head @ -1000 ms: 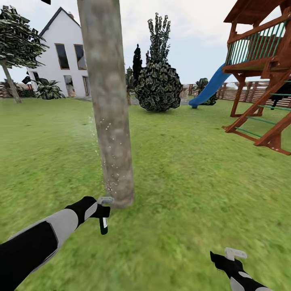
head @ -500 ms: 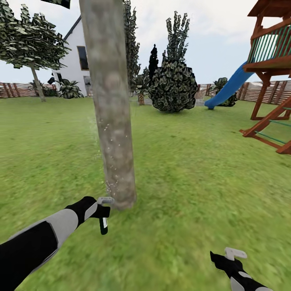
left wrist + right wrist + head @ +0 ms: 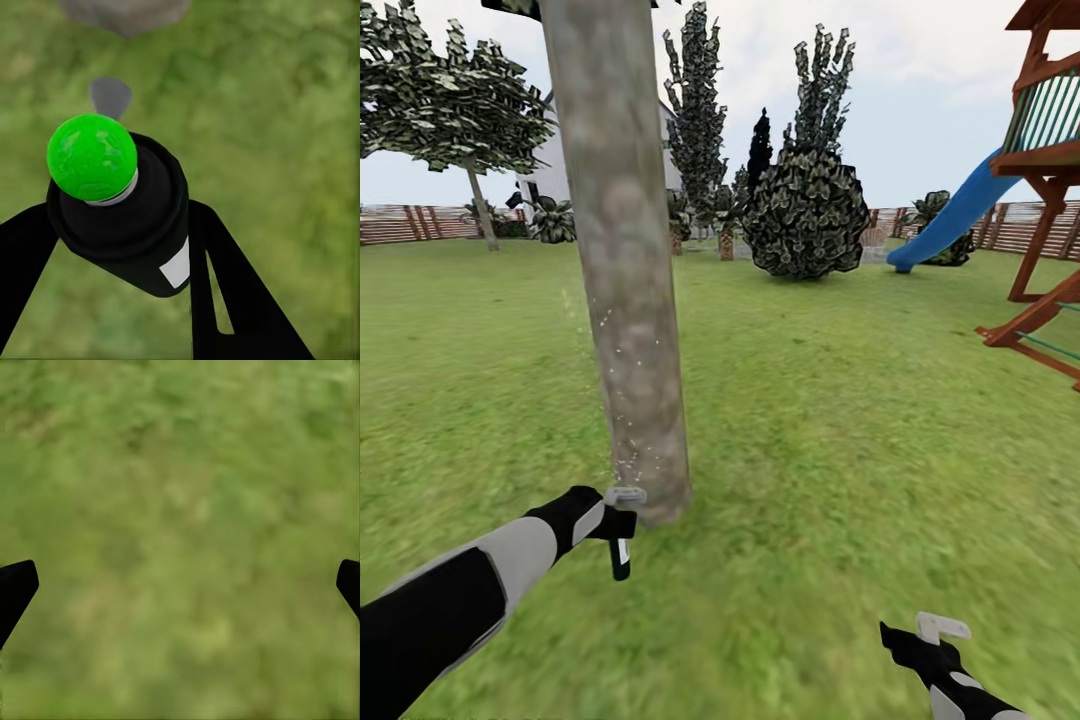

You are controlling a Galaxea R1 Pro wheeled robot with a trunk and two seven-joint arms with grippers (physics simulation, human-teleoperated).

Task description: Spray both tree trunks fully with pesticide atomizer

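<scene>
Spraying is under way on the near tree trunk [image 3: 622, 280]: the left end effector [image 3: 618, 512] is clamped on the pesticide atomizer [image 3: 620, 556], holding it low beside the trunk's base, with pale droplets flecking the bark. I'm judging that the trunk's other sides need coverage next, so the nozzle wants carrying around it at the same height. The right end effector [image 3: 180, 577] is hanging wide open over grass [image 3: 840, 430], gripping nothing.

Blue slide [image 3: 950, 215] on wooden play tower [image 3: 1045, 180]; round bush [image 3: 806, 214].
</scene>
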